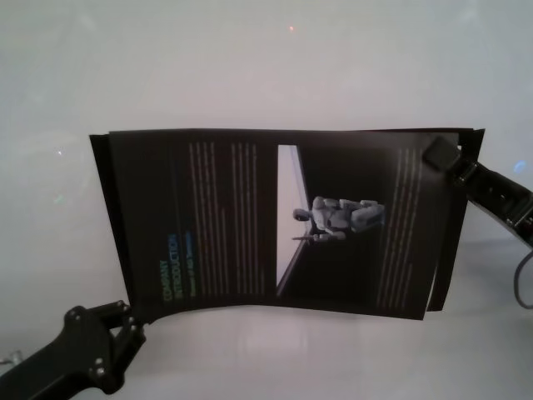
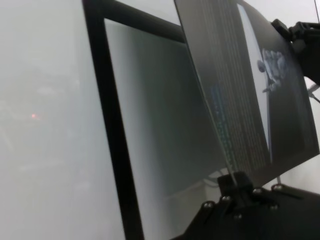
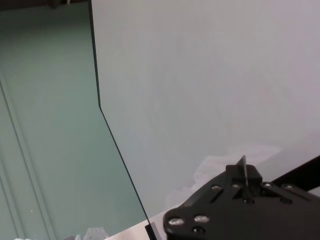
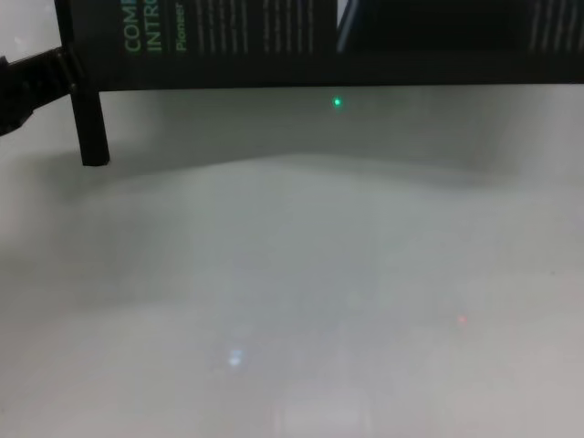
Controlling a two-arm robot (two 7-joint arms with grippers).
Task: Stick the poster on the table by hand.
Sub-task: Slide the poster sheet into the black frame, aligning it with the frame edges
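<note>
Poster [image 1: 275,221] — large black sheet, held up clear of the table [image 1: 250,67] with its printed face toward the head camera. The yellow-green heading runs sideways along the poster's left end; columns of small white text fill the middle and right; a pale diagonal stripe and a grey seated figure sit at its centre. The sheet bows slightly, its lower edge curving.

Left gripper [image 1: 127,321] — at the poster's lower left corner, fingers closed on the sheet's edge. In the left wrist view the poster [image 2: 250,100] rises from between the pinched fingertips [image 2: 235,181].

Right gripper [image 1: 441,154] — at the poster's upper right corner, clamped on that corner; the black arm trails off to the right of the poster. The right wrist view shows the thin edge of the sheet [image 3: 243,167] caught between the closed fingers.

Table — pale, glossy surface lying beneath and beyond the poster. In the chest view the poster's lower edge [image 4: 274,46] hangs above the table [image 4: 292,274], and the left gripper's black jaw shows below the poster's left corner.
</note>
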